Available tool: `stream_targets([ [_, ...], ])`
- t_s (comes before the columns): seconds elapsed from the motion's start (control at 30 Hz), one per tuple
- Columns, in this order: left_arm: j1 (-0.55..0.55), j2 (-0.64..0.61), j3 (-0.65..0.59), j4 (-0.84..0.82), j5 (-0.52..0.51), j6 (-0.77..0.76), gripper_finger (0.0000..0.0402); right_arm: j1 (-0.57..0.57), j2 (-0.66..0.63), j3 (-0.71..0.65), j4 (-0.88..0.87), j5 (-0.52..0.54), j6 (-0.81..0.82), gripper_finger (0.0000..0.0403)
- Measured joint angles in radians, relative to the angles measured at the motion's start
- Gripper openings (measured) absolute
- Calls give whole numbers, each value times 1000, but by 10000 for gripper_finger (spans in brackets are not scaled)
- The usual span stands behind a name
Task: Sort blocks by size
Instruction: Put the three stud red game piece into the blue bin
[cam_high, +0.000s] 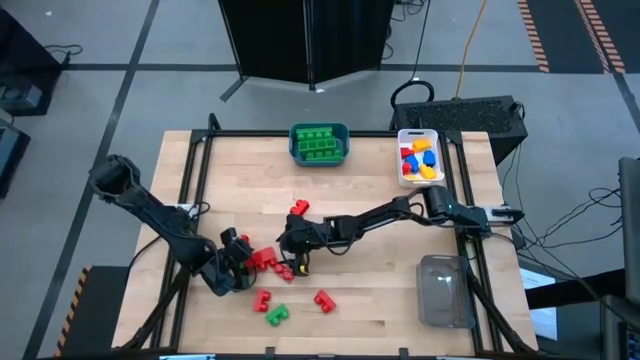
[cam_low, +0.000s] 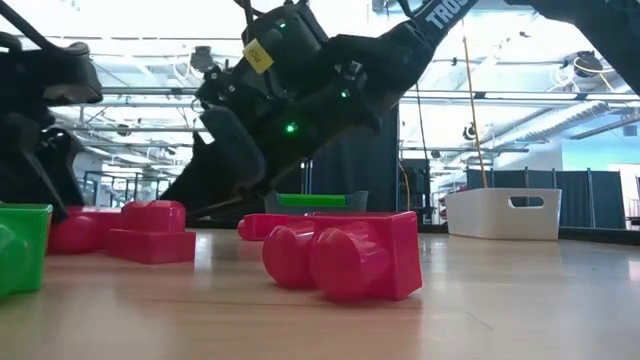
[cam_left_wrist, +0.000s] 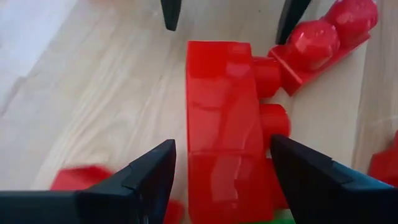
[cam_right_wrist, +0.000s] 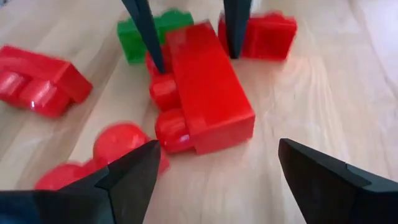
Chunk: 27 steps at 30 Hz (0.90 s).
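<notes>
A long red brick (cam_left_wrist: 221, 124) lies on its side on the table, studs pointing sideways; it also shows in the right wrist view (cam_right_wrist: 208, 87). My left gripper (cam_left_wrist: 222, 142) is open, with one finger on each side of the brick's near-left end. My right gripper (cam_right_wrist: 219, 144) is open and empty, just short of the brick's other end. The two grippers face each other at the table's near middle, the left (cam_high: 240, 262) and the right (cam_high: 293, 245). More red bricks (cam_high: 322, 300) and a green brick (cam_high: 276, 315) lie loose around them. My left gripper's fingers (cam_right_wrist: 149, 43) stand close on either side of the long red brick's end, one by the studs (cam_right_wrist: 163, 84) and one by the flat underside. They slant down from the table's left. I cannot tell whether they touch the brick, which lies on the table.
A teal bin (cam_high: 343, 152) with green bricks stands at the far middle. A white bin (cam_high: 403, 160) with mixed bricks stands at the far right, and a clear bin (cam_high: 445, 290) at the near right. A red brick (cam_high: 300, 208) lies beyond the grippers. Bare wood lies to the far left.
</notes>
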Motion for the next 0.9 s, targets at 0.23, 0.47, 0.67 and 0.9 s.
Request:
stream_targets([
  [0.23, 6, 74, 2, 95, 0, 52, 251, 24, -41, -1, -99, 3, -10, 303],
  [0.47, 7, 83, -1, 150, 1, 92, 220, 72, -120, -1, -318, 83, -33, 300],
  [0.67, 54, 86, -3, 237, -32, 188, 184, 110, -174, -24, -508, 167, -20, 300],
  [0.9, 165, 106, -6, 372, -15, 360, 180, 151, -232, -134, -496, 198, 48, 299],
])
